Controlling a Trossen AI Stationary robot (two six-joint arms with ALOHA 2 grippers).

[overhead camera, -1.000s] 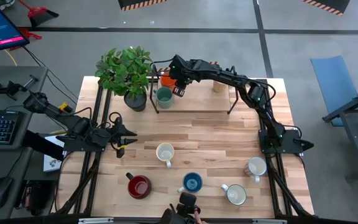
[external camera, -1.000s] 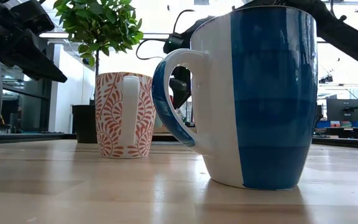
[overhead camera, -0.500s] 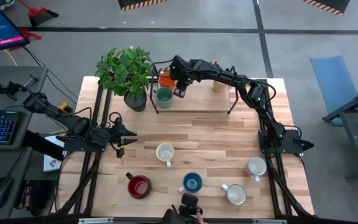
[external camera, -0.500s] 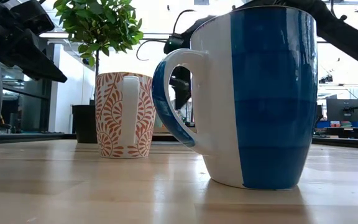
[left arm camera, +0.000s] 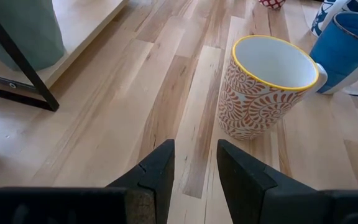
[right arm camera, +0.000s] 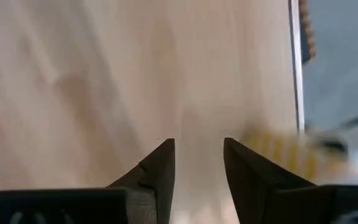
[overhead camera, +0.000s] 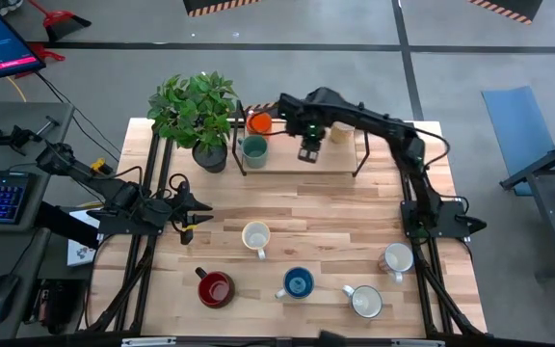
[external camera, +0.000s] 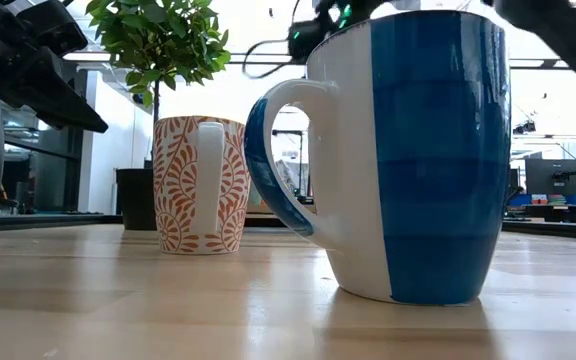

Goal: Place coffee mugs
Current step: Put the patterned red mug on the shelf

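Right end effector (overhead camera: 308, 154) now shifted rightward along the raised wooden shelf (overhead camera: 335, 159), away from the orange ceramic mug (overhead camera: 257, 122) and teal-green ceramic mug (overhead camera: 254, 147) left there; fingers (right arm camera: 157, 165) parted, empty. Left end effector (overhead camera: 198, 206) unmoved at worktop's left edge, fingers (left arm camera: 160, 171) apart, nothing held.

Eight mugs counted:
- three on shelf, including cream mug (overhead camera: 340, 130)
- five on light wooden worktop (overhead camera: 335, 231): leaf-patterned cream mug (overhead camera: 255, 236), red mug (overhead camera: 214, 287), blue-and-white mug (overhead camera: 298, 282), two white mugs (overhead camera: 365, 301) (overhead camera: 397, 258)

One potted green plant (overhead camera: 196, 111).

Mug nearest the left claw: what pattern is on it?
The mug has an orange-red leafy swirl print on white, with a yellow rim. The left wrist view shows it best.
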